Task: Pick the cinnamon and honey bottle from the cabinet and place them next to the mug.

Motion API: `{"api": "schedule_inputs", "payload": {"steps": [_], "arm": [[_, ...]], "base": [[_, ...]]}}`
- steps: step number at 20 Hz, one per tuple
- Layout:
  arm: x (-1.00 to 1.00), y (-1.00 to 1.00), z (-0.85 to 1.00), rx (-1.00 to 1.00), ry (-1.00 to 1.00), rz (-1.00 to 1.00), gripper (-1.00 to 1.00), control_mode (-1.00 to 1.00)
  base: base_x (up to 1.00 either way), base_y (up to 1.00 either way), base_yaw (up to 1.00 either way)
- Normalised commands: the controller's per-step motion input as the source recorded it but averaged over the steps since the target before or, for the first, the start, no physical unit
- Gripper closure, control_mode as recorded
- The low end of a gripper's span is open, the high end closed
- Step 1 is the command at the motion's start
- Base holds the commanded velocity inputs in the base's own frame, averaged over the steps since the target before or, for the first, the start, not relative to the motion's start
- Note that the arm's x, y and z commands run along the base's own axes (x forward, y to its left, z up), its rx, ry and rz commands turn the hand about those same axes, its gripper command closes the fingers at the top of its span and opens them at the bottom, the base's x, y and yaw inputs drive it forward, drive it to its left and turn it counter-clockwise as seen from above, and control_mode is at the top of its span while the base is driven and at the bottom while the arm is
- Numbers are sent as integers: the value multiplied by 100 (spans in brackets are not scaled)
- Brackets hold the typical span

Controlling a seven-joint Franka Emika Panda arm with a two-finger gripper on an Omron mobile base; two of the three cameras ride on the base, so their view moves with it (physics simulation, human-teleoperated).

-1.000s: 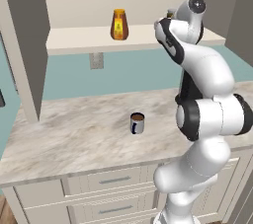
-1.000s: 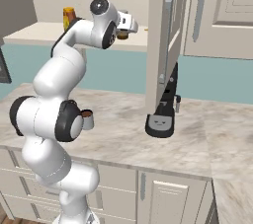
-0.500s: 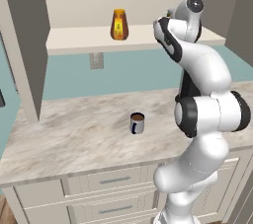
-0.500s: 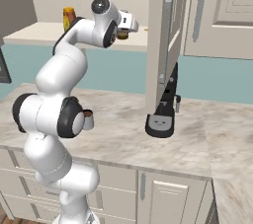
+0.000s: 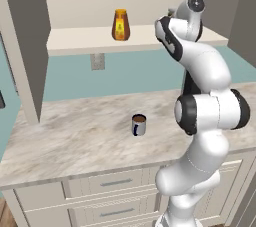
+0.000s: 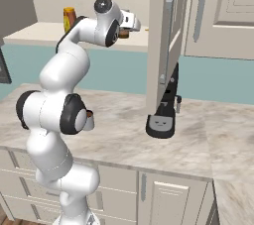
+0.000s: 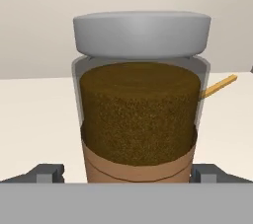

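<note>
The cinnamon [image 7: 141,114], a dark-brown jar with a pale grey lid and tan label, stands upright on the cabinet shelf [image 7: 34,119], very close in the hand view. My gripper [image 7: 127,172] is open, one of its fingertips [image 7: 48,172] on each side of the jar's base, with a small gap at each side. From the right base view the jar [image 6: 124,34] peeks out just under my hand. The amber honey bottle [image 5: 120,25] stands further left on the same shelf [image 5: 85,40]. The blue-grey mug [image 5: 139,125] with brown liquid sits on the counter below.
The open cabinet door [image 6: 166,35] hangs just right of my hand. A dark appliance [image 6: 162,120] stands on the marble counter [image 5: 75,136] under that door. A thin orange stick [image 7: 220,86] lies on the shelf behind the jar. A wall outlet [image 5: 97,61] sits under the shelf.
</note>
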Motion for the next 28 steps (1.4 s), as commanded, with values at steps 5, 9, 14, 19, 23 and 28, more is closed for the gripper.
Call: {"api": "schedule_inputs", "payload": {"steps": [5, 9, 14, 19, 23, 28], "arm": [[3, -2, 0, 0, 0, 0, -100, -100], [0, 0, 0, 0, 0, 0, -100, -100], [0, 0, 0, 0, 0, 0, 100, -100], [-2, 0, 0, 0, 0, 0, 100, -100], [-32, 3, 0, 0, 0, 3, 100, -100], [-76, 6, -3, 0, 0, 2, 100, -100]], "base": [[0, 0, 0], [0, 0, 0], [0, 0, 0], [0, 0, 0], [0, 0, 0], [0, 0, 0]]}}
